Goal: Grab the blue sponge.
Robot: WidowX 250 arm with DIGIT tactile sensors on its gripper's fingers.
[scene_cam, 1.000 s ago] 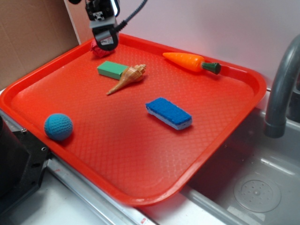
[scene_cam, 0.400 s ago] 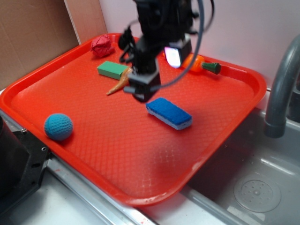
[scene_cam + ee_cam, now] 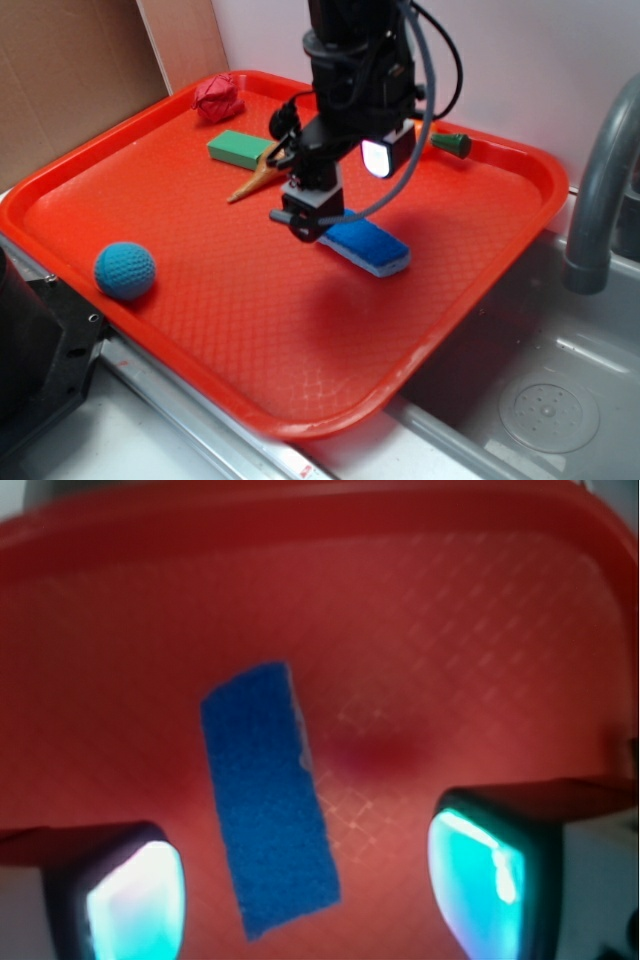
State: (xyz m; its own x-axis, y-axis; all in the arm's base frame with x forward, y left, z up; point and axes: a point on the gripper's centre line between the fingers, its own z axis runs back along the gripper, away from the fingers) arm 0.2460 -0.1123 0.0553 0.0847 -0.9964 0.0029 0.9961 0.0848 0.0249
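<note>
Hovering spread and empty, the gripper (image 3: 305, 880) straddles the blue sponge (image 3: 270, 795) near the tray's (image 3: 120, 190) middle; it looks light and squashy, best pinched across its narrow sides.

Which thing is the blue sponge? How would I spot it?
Look at the big red tray beside the sink. Near its middle, just under the robot's gripper, lies the blue sponge. It is flat and rectangular, unlike the round blue ball.
</note>
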